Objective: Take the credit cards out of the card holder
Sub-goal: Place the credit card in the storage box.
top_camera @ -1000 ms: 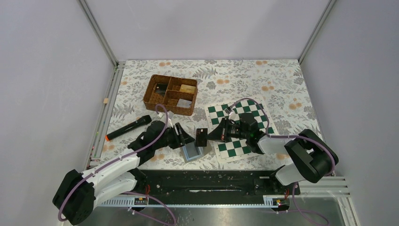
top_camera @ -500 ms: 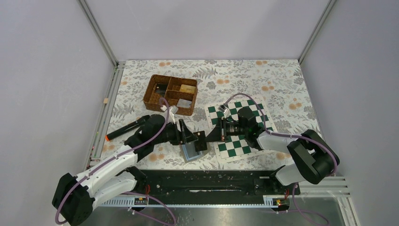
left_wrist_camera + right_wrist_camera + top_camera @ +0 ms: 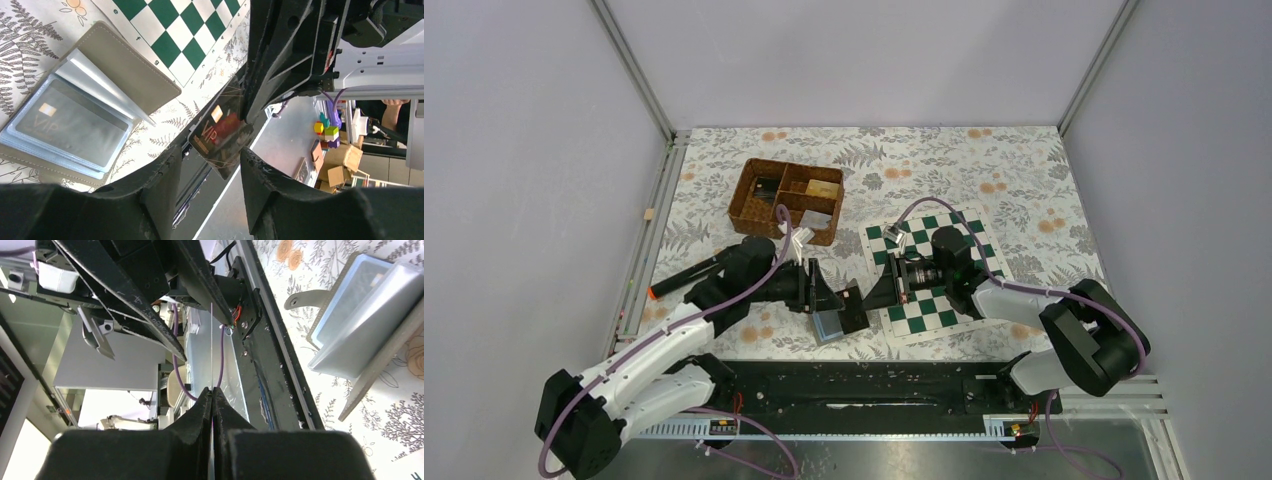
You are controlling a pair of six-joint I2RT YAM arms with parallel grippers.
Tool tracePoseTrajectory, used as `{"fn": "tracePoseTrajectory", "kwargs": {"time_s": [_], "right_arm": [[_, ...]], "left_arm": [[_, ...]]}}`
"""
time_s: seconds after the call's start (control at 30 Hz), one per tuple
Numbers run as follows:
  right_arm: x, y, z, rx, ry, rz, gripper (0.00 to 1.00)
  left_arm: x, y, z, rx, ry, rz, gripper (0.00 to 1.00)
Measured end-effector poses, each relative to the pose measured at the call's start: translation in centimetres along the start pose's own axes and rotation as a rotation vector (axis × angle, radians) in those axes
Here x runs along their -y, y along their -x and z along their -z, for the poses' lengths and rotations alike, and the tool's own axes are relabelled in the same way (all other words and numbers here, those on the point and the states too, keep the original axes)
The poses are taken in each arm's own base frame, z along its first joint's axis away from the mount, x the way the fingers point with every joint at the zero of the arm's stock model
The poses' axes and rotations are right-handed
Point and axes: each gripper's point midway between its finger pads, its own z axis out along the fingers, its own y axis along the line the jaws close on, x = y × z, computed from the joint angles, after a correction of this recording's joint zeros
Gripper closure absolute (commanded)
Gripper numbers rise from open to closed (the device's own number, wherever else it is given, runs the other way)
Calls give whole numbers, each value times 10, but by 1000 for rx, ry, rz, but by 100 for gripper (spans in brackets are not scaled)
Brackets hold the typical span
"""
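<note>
one dark card (image 3: 852,297) is out, pinched in the right claw (image 3: 867,290) at mid-frame; left claw (image 3: 829,292) spread around it, seemingly not gripping; card holder (image 3: 834,323) lies open on the table (image 3: 1024,180), lower centre, a second card (image 3: 70,122) still inside

Top view: card holder (image 3: 829,326) partly covered by the left end effector (image 3: 836,296) and the dark card (image 3: 854,299); wicker basket (image 3: 740,203) contents too small to tell. Left wrist: holder's left corner cut off by the frame; can't tell if the fingers (image 3: 162,172) touch the card. Right wrist: card seen edge-on, face unreadable.
</note>
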Motion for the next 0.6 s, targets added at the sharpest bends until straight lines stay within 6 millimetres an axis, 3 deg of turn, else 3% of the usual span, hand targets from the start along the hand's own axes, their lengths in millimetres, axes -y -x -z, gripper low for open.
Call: {"fn": "tracePoseTrajectory", "kwargs": {"time_s": [0.37, 0.6], "right_arm": [[-18, -5, 0, -57, 97, 8, 100], [-22, -7, 0, -74, 116, 11, 100]], "left_arm": [[17, 1, -5, -90, -72, -12, 54], [23, 1, -7, -121, -96, -8, 63]]}}
